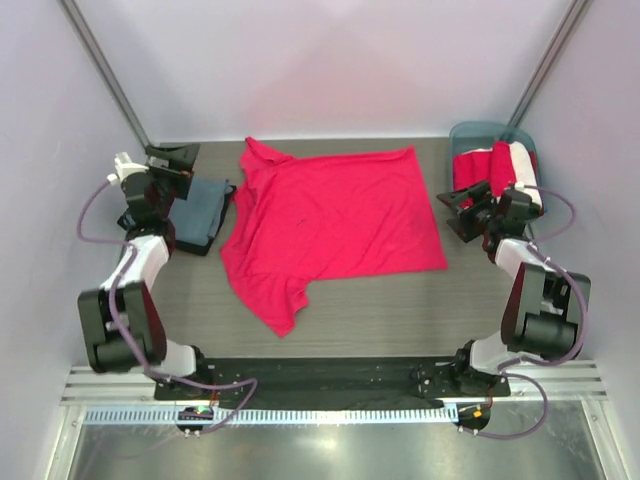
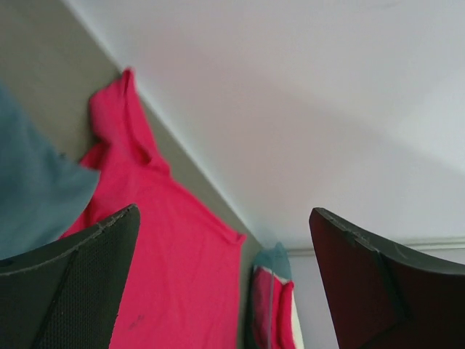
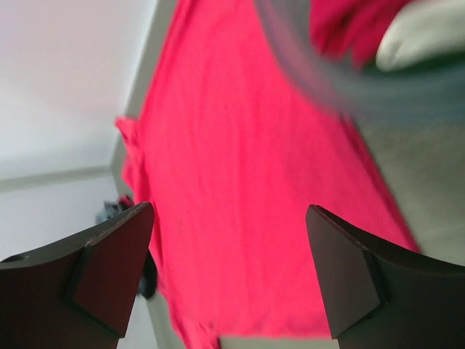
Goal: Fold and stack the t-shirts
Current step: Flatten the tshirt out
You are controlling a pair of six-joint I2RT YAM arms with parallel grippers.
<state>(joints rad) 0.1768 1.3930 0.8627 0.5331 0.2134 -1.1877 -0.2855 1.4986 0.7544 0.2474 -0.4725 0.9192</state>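
Red shirt (image 1: 335, 225): spread flat at the middle of the worktop (image 1: 400, 310); neck and sleeves to the left, hem to the right; one sleeve up at the far edge, the other pointing toward the near side.
Blue-grey shirt (image 1: 198, 212): folded, on the left, just beside the red shirt's neck side; partly hidden under the left arm.
Tub (image 1: 478, 133): far right corner of the worktop; teal, see-through wall.
Tub shirts (image 1: 492, 170): red and white, bunched, hanging over the rim.
Left tool (image 1: 185, 168): jaws wide apart, nothing between them; above the far end of the blue-grey shirt, aimed along the far wall toward the red shirt and tub.
Right tool (image 1: 452, 215): jaws wide apart, nothing between them; just beside the tub's near-left side, off the red shirt's hem, aimed across the red shirt.
Worktop surface: dark, wood-grained.
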